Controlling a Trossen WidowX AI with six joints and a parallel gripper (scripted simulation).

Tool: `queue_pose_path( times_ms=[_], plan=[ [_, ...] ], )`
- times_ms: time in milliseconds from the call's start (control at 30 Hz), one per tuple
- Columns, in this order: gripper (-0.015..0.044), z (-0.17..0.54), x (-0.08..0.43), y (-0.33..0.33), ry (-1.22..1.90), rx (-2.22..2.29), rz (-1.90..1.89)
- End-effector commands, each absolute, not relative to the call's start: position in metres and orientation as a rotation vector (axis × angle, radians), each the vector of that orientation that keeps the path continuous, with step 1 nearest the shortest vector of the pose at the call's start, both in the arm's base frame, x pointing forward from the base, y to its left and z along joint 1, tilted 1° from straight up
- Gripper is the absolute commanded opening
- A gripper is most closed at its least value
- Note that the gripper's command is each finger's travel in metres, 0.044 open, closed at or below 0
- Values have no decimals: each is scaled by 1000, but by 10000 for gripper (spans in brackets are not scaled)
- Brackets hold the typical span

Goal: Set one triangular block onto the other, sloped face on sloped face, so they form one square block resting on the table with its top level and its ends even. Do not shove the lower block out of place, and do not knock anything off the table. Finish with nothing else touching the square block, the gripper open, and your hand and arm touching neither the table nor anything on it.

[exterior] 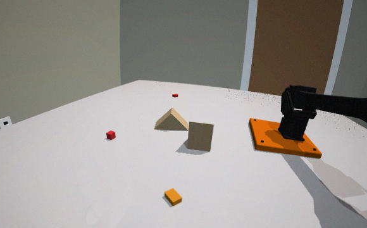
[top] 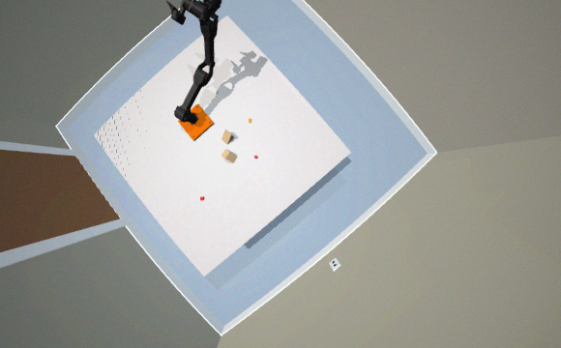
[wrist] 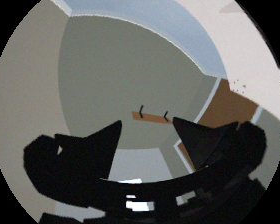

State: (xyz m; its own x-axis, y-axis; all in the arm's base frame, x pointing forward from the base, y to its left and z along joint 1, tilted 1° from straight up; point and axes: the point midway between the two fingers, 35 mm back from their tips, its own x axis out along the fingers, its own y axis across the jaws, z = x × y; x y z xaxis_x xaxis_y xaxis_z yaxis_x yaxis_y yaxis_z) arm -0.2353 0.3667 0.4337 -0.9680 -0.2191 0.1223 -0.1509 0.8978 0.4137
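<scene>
One tan triangular block (top: 229, 156) (exterior: 171, 121) lies on its broad face with its ridge up, a triangular end toward the exterior camera. The other tan triangular block (top: 227, 136) (exterior: 200, 136) sits close by, nearer the robot base, showing a squarish upright face in the exterior view; its sloped face is hidden there. The blocks are apart in the top view. My gripper (wrist: 147, 121) is open and empty, its fingers wide apart in the wrist view. It is far from both blocks, at the top edge of the top view, partly cut off. The wrist view shows neither block.
The orange base plate (top: 195, 135) (exterior: 266, 146) carries the arm. A small orange block (top: 250, 121) (exterior: 173, 197) and two small red blocks, one (top: 255, 157) (exterior: 111, 135) nearer the triangular blocks and one (top: 202, 198) (exterior: 174, 95) farther off, lie on the white table (top: 280, 116) (exterior: 76, 177).
</scene>
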Motion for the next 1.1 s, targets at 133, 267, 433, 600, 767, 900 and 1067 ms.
queue_pose_path(
  times_ms=[133, 267, 433, 600, 767, 900, 1067],
  plan=[
    [440, 471, -248, 325, -2747, 335, -703],
    [440, 513, -247, 267, -2537, 368, -904],
    [440, 555, -233, 189, -2248, 396, -1098],
    [440, 584, -204, 109, -1938, 409, -1231],
    [440, 599, -161, 33, -1623, 405, -1304],
    [440, 601, -119, -23, -1373, 391, -1323],
    [440, 588, -57, -85, -1081, 379, -1294]
  ],
)
